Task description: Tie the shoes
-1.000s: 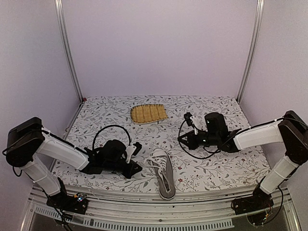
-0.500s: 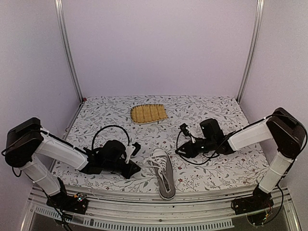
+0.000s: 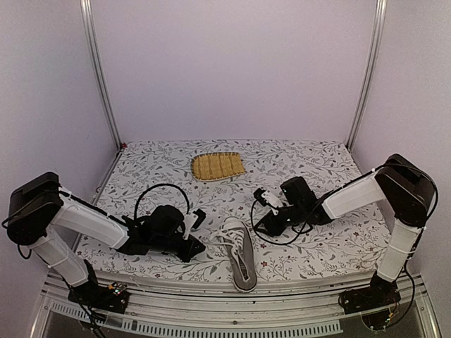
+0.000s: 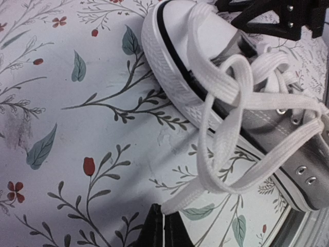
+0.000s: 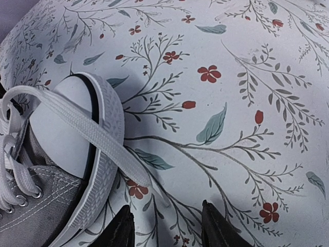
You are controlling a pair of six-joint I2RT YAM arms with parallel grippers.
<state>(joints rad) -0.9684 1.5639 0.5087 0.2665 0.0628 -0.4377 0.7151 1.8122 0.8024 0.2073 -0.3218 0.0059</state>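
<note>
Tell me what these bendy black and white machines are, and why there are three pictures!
They are two robot arms, the left arm and the right arm, bolted at the table's near edge. Each ends in a two-finger gripper, like a pinching hand. The wide picture comes from a camera above and behind them. The two close-ups come from small cameras on the wrists. On the flowery tablecloth lie a small grey canvas sneaker and, farther back, a yellow woven mat. The left gripper is shut and seems to pinch the end of the sneaker's white lace. The right gripper is open near the shoe's toe, holding nothing.
</note>
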